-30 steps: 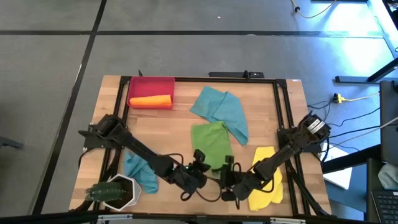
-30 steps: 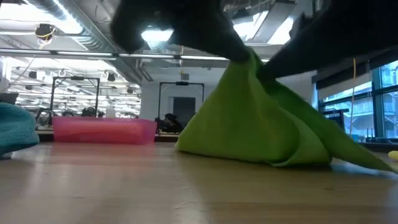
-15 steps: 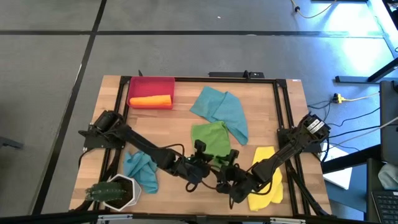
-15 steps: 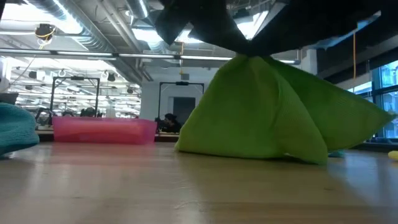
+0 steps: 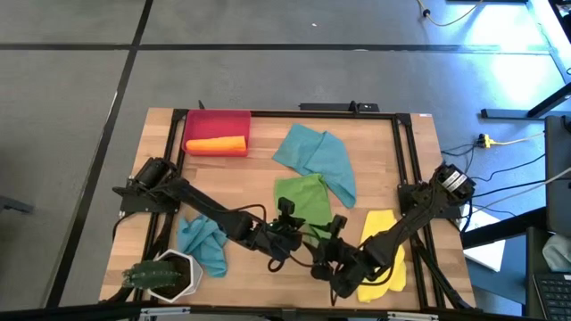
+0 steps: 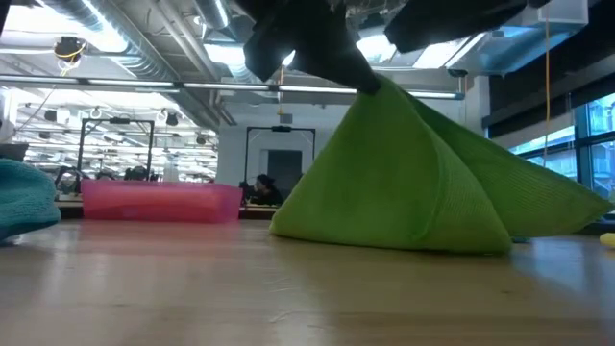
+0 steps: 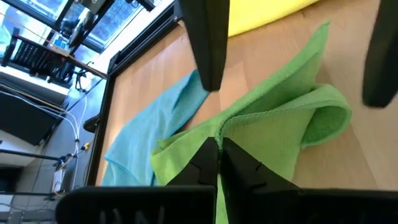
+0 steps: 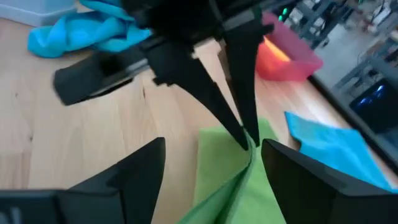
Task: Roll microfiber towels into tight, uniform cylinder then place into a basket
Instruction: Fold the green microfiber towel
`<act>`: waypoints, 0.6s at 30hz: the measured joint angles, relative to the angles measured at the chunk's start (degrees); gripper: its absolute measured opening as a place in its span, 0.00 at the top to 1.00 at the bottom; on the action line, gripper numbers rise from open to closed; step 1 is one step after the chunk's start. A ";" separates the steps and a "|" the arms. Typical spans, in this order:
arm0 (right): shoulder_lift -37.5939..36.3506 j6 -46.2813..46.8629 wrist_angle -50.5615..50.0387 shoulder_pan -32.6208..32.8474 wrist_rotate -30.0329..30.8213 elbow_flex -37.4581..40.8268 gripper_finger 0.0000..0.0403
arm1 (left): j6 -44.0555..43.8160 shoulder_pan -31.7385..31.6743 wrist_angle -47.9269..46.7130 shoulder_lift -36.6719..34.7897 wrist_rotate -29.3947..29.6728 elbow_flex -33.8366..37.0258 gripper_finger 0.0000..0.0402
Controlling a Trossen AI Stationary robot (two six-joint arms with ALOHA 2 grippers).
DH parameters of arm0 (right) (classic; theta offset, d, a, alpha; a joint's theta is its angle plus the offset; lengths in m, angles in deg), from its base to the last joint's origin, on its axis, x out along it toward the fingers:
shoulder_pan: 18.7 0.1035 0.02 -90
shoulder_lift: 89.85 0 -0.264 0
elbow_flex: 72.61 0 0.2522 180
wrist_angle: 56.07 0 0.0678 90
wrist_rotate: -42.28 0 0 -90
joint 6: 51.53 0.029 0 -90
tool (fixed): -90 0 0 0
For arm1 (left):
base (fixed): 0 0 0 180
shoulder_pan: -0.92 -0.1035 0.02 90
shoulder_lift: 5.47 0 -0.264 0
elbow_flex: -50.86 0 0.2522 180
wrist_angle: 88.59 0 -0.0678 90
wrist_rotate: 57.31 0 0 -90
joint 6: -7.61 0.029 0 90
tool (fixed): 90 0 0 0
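Observation:
The green towel (image 5: 303,198) lies mid-table with its near part raised into a tent (image 6: 404,173) and its far part on the wood. My left gripper (image 5: 287,225) is shut on it at the peak. My right gripper (image 5: 330,239) is open right beside it on the near right, its fingers standing on either side of the held spot (image 8: 252,140) without touching. The orange towel (image 5: 216,143) lies rolled in the red basket (image 5: 217,116). One teal towel (image 5: 317,156) lies far of centre, another (image 5: 203,245) near left, and the yellow towel (image 5: 379,259) near right. My left gripper pinches the green towel's hemmed near edge (image 7: 219,132) between its two shut fingers; one layer or several, I cannot tell. The fingers (image 8: 239,124) come from above, slanting down from the left. The pinched part is lifted, and the cloth slopes down from it to the table (image 6: 317,226).
A white hexagonal pot with a plant (image 5: 165,275) stands at the near left corner. Black frame rails (image 5: 406,160) run along the table's sides. Bare wood (image 5: 241,187) lies between the basket and the green towel.
My left gripper has moved a little toward the far edge with the green towel's near edge, which stays raised. The cloth's right flank has spread out wider and lifted. My right arm has come up off that flank.

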 joint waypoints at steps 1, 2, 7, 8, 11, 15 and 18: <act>0.00 0.92 -0.09 -0.52 -0.65 0.31 0.33 | 0.00 0.00 0.00 0.00 0.00 0.00 1.00; 0.00 1.70 -0.14 -1.00 -1.39 0.83 0.33 | 0.02 0.00 0.16 0.00 0.02 0.00 1.00; 1.73 5.53 -1.08 -3.62 -3.71 2.05 0.33 | -0.16 0.00 0.58 -0.54 0.04 0.00 1.00; 2.22 5.77 -1.25 -4.05 -3.95 2.05 0.33 | -0.40 0.00 0.78 -0.68 0.10 -0.07 1.00; 2.64 6.42 -3.07 -4.95 -5.68 2.18 0.34 | -0.65 0.17 0.07 -1.45 0.79 -0.04 1.00; 1.99 11.19 -9.23 -5.04 -6.91 2.16 0.38 | -0.82 0.52 -1.04 -2.16 2.37 -0.02 1.00; 1.32 16.19 -14.94 -4.36 -9.50 2.08 0.42 | -1.32 0.57 -2.25 -2.29 3.25 -0.12 1.00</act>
